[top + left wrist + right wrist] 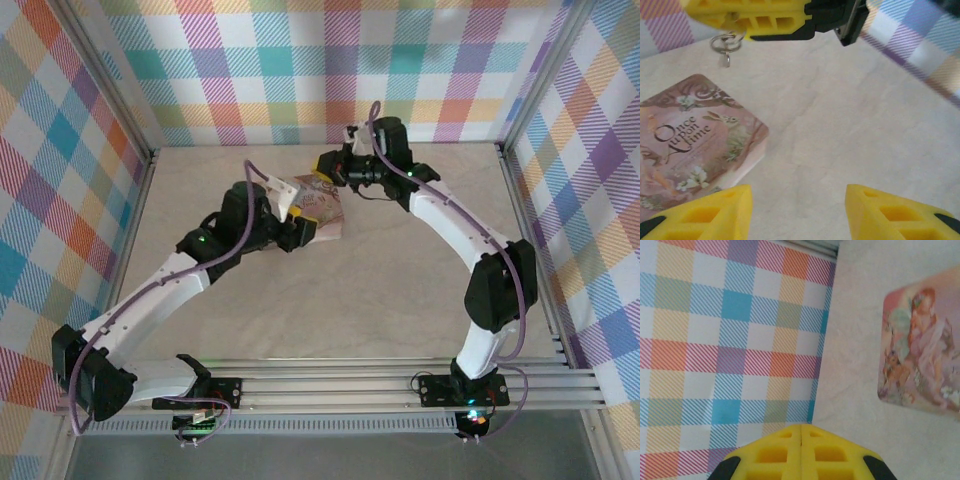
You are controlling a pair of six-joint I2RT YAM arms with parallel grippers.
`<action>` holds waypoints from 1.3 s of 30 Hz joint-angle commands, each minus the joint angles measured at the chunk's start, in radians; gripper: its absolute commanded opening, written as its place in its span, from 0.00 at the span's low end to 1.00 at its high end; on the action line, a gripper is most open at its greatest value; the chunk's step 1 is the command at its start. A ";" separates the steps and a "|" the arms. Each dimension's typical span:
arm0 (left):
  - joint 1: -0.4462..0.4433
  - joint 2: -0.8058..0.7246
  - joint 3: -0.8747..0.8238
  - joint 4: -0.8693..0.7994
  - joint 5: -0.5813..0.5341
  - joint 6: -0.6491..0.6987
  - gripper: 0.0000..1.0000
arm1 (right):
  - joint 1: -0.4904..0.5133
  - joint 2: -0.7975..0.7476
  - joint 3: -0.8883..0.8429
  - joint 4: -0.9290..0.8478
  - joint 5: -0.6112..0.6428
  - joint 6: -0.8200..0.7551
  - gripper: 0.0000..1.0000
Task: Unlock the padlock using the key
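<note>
My right gripper (pixel 323 166) hangs over the back of the table with its yellow pads (pixel 801 440) pressed flat together. In the left wrist view its fingers (pixel 765 20) cross the top edge. The key (pixel 725 44) dangles from them as a small metal ring with a tiny metal piece below, and its pinched part is hidden. My left gripper (pixel 797 194) is open in the air over the front part of the pink picture box (pixel 690 145), with nothing between its fingers. The padlock is out of view.
The pink box (pixel 322 206) lies flat between the two grippers at the table's back centre. Plaid walls (pixel 730 330) close in the back and both sides. The beige tabletop (pixel 350 300) stretches toward the arm bases.
</note>
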 commanded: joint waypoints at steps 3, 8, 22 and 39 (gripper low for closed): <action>0.156 -0.039 0.022 -0.012 0.379 -0.306 0.53 | -0.026 -0.029 0.067 0.124 -0.145 -0.250 0.00; 0.231 -0.050 -0.036 0.247 0.479 -0.552 0.57 | -0.040 -0.047 0.033 0.272 -0.256 -0.278 0.00; 0.248 0.073 -0.096 0.775 0.506 -0.965 0.53 | -0.037 -0.063 0.010 0.312 -0.300 -0.243 0.00; 0.207 0.158 -0.043 0.879 0.515 -1.023 0.42 | 0.000 -0.063 -0.004 0.314 -0.289 -0.197 0.00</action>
